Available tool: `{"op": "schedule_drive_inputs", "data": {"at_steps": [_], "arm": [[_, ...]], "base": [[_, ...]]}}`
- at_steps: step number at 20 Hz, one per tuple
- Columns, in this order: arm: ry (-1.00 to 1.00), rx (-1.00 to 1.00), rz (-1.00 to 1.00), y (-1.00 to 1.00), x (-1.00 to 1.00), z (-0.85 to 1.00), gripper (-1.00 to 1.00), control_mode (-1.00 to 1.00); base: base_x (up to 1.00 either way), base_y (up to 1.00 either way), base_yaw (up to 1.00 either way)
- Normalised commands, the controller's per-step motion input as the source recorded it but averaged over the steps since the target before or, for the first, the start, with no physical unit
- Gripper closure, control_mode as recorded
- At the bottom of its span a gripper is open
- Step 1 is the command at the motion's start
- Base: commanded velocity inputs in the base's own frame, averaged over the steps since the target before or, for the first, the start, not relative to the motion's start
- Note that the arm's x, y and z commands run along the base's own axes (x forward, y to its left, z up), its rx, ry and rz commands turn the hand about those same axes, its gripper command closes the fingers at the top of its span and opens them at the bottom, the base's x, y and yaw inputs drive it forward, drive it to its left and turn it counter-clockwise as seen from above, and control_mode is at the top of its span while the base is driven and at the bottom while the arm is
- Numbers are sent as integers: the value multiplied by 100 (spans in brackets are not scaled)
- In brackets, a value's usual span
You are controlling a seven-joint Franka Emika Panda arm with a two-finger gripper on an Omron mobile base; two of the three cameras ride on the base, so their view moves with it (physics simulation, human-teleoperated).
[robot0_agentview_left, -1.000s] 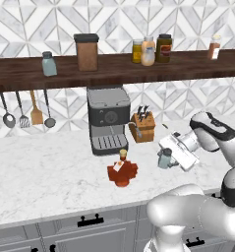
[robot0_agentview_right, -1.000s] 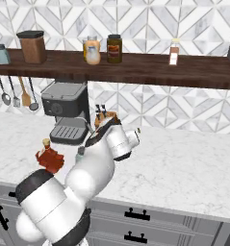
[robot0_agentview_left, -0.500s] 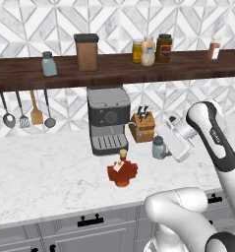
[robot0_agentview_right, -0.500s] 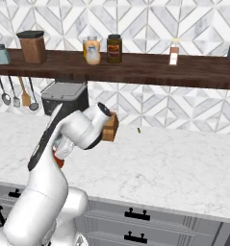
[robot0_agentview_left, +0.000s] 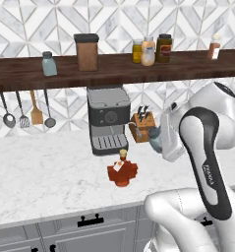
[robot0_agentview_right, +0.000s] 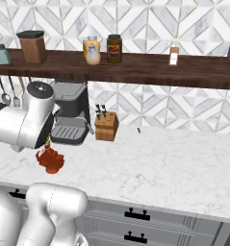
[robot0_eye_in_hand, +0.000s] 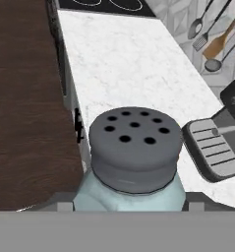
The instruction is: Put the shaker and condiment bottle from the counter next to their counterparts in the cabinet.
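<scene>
At centre right of the left base view, our tool [robot0_agentview_left: 161, 140] grips the shaker [robot0_agentview_left: 155, 139], now lifted off the worktop [robot0_agentview_left: 50, 177]; cabinet [robot0_agentview_left: 114, 69] placement comes next.

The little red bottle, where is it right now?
The red bottle sits on the white counter, just in front of the coffee machine. In the right base view it peeks out beside the robot's arm.

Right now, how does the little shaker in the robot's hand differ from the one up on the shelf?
The held shaker hangs in the air over the counter, clamped in the gripper; the shelf shaker stands free near the plank's left end. In the left base view the held one is half hidden by the arm, the shelf one fully visible. Both are pale blue-grey with dark caps.
</scene>
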Motion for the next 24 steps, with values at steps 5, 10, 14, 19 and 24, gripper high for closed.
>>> {"op": "schedule_drive_inputs", "data": {"at_steps": [5,10,14,19,24], "arm": [[0,-19,-30,57,-24,100,100,-100],[1,-4,-19,61,-15,95,100,-100],[0,0,-19,48,-3,89,100,-100],[0,22,-17,3,0,45,100,-100],[-1,38,-9,-15,0,11,100,-100]], "base": [[0,0,0],[0,0,0],[0,0,0],[0,0,0],[0,0,0]]}}
